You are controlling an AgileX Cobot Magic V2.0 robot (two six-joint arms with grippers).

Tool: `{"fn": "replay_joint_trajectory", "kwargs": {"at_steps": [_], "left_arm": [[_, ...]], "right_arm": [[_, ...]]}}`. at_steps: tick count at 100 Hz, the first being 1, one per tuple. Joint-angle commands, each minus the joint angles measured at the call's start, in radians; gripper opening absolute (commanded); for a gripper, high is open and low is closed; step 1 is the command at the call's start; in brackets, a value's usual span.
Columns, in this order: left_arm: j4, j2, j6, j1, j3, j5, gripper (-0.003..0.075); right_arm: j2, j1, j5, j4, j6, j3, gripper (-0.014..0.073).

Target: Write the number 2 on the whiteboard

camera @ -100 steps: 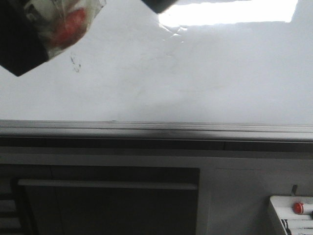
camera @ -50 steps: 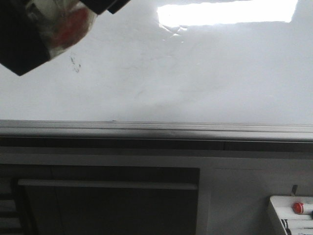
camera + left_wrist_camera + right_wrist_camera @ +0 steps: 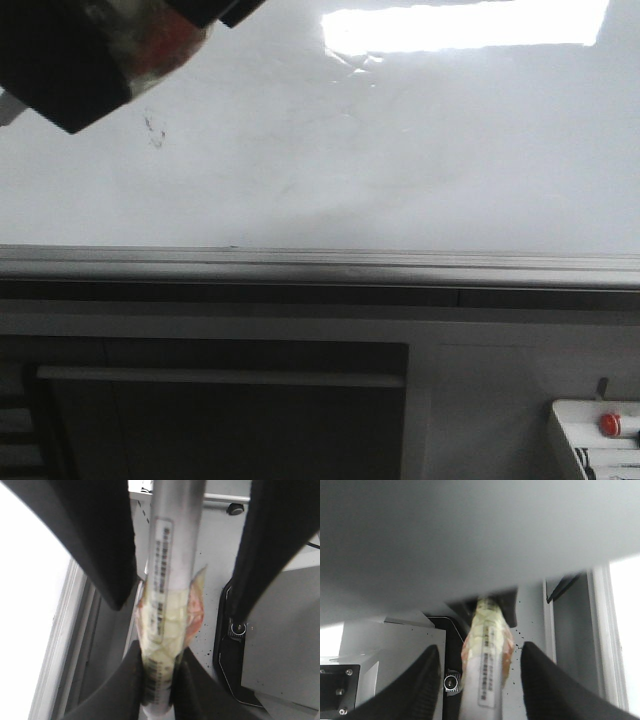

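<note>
**Marker between two arms, no digit legible yet**

Front view: we see the whiteboard bare except a small dark mark; whether it begins the number 2 is unclear. Arms are cropped at the top corner.

Left wrist: our left gripper has its fingers apart around the taped marker; its tip is hidden.

Right wrist: our right gripper straddles the marker, jaws apart. A handover slip could drop it.
</note>
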Motion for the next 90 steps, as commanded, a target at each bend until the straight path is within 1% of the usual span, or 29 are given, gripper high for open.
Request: {"fn": "replay_joint_trajectory", "kwargs": {"at_steps": [1, 4, 14, 20, 34, 53, 60, 72, 77, 84, 90], "left_arm": [[-0.013, -0.019, 0.000, -0.008, -0.035, -0.050, -0.0018], [-0.013, -0.019, 0.000, -0.008, -0.035, -0.050, -0.0018], [-0.013, -0.019, 0.000, -0.008, -0.035, -0.050, -0.0018], [-0.013, -0.019, 0.000, -0.008, -0.035, -0.050, -0.0018], [-0.013, -0.019, 0.000, -0.008, -0.035, -0.048, -0.0018], [-0.013, -0.019, 0.000, -0.006, -0.035, -0.048, -0.0009], [-0.013, -0.021, 0.000, -0.006, -0.035, -0.048, 0.0046], [-0.003, -0.030, 0.000, -0.006, -0.035, -0.063, 0.0215], [0.001, -0.044, -0.005, -0.006, -0.035, -0.063, 0.0267], [0.022, -0.073, -0.035, -0.006, -0.035, -0.072, 0.0308], [0.041, -0.102, -0.065, 0.002, -0.035, -0.074, 0.0312]], "right_arm": [[-0.025, 0.001, -0.026, 0.039, -0.013, -0.034, 0.0241], [-0.025, 0.001, -0.026, 0.039, -0.013, -0.034, 0.0195], [-0.025, 0.001, -0.026, 0.039, -0.013, -0.034, 0.0080], [-0.025, 0.001, -0.026, 0.039, -0.013, -0.034, 0.0044], [-0.025, 0.001, -0.024, 0.039, -0.013, -0.034, 0.0003], [-0.025, 0.001, -0.021, 0.026, -0.013, -0.034, -0.0006], [-0.025, 0.001, -0.020, 0.016, -0.013, -0.034, -0.0006], [-0.031, -0.001, -0.020, -0.007, -0.013, -0.034, -0.0006], [-0.041, -0.005, -0.023, -0.009, -0.012, -0.034, -0.0006], [-0.065, -0.018, -0.023, -0.009, 0.008, -0.034, -0.0006], [-0.090, -0.039, -0.027, -0.014, 0.029, -0.025, -0.0006]]}}
